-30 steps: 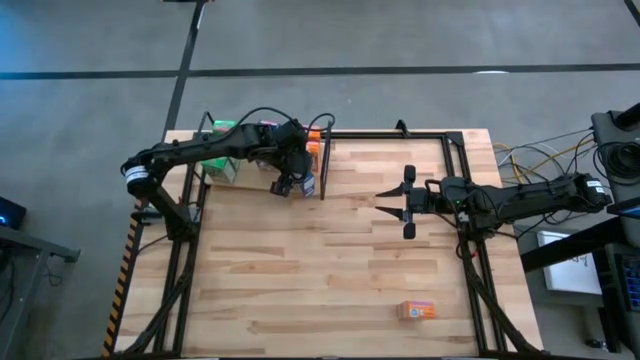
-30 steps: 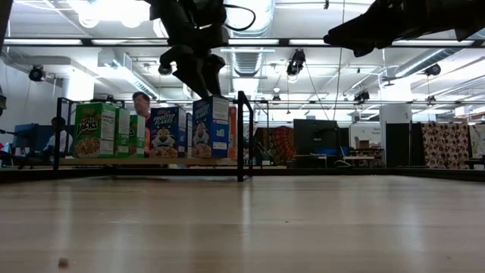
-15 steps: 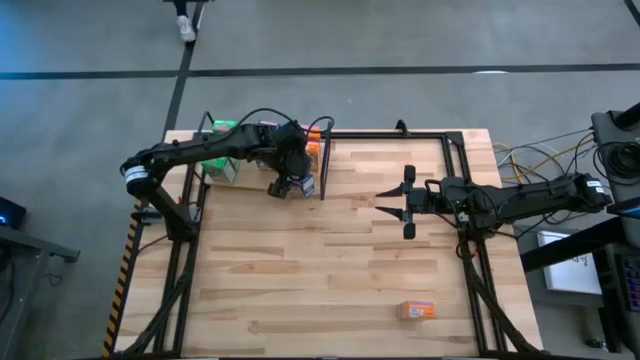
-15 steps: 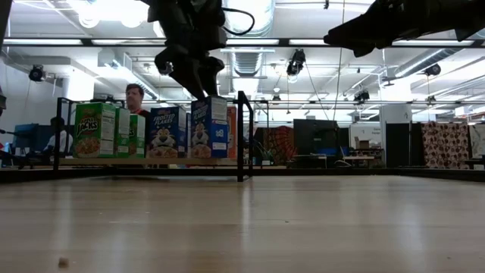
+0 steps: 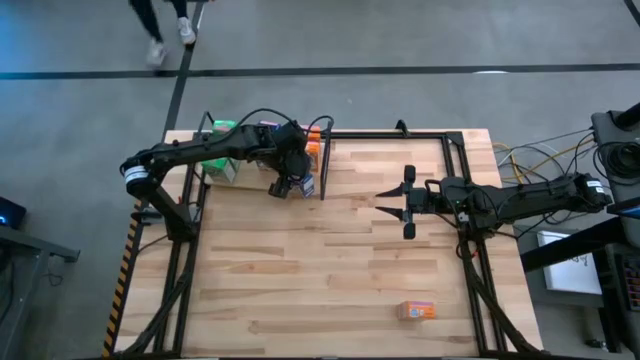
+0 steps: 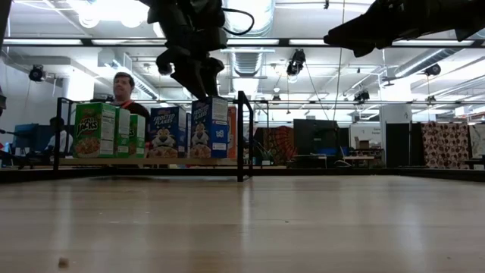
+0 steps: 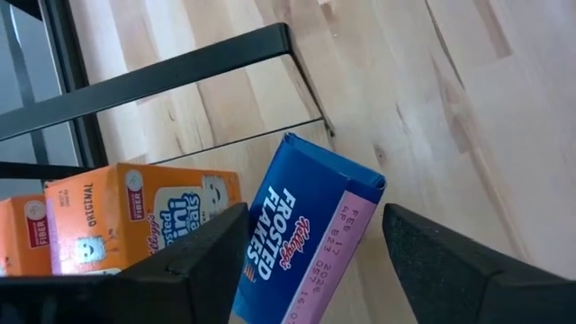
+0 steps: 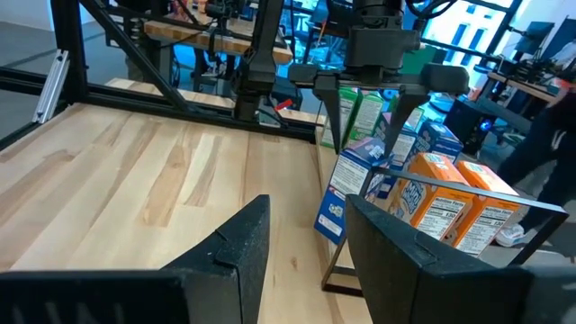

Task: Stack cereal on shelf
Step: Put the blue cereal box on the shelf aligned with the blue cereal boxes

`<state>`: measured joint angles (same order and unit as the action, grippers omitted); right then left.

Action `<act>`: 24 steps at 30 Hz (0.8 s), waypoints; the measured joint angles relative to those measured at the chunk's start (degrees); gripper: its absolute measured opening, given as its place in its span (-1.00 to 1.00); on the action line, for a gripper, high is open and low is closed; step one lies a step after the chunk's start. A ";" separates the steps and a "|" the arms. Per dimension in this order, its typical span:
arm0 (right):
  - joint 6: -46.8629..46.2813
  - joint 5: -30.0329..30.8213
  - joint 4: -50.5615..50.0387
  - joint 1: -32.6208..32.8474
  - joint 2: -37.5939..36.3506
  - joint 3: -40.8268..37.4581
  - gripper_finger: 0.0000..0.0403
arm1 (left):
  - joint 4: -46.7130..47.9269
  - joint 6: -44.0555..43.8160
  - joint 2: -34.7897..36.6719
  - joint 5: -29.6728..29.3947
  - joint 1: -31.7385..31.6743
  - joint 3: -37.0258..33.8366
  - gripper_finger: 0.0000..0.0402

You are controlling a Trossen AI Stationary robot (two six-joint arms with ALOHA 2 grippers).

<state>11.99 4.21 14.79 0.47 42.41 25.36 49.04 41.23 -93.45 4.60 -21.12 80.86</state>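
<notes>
Directly below left hand: blue cereal box.

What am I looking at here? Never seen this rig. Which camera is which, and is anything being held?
Two dark robot arms work at a wooden table. One picture looks straight down from above, one looks level across the tabletop, and two come from cameras on the arms' wrists.

The left gripper hangs at the shelf, a black-framed area at the table's far edge where small cereal boxes stand in a row. In its wrist view its fingers stand apart on either side of a blue box without touching it, so it holds nothing. Orange boxes stand beside that one; green boxes stand at the other end of the row.

The right gripper waits over mid-table, open and empty.

One orange box lies alone near the table's front edge. A person shows in the room behind the table.
</notes>
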 joint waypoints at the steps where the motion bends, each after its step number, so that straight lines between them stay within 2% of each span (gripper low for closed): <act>1: 0.00 0.00 0.02 -0.02 0.00 0.00 -0.33 | 0.05 -0.23 0.00 0.00 0.00 0.00 0.20; 12: 0.00 0.31 -0.02 -0.01 0.00 0.00 -0.33 | -1.55 -0.34 -0.11 -0.71 0.00 -0.55 0.42; 19: 0.00 0.31 -0.04 0.00 0.00 0.00 -0.33 | -2.29 1.02 0.10 -0.68 -0.07 -2.05 0.43; 24: 0.00 0.31 -0.05 0.00 0.00 0.00 -0.33 | -2.00 1.32 0.56 -0.63 -0.09 -2.07 0.36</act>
<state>11.99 4.51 14.74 0.47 42.41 25.36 47.04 42.55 -92.89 3.97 -21.21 78.79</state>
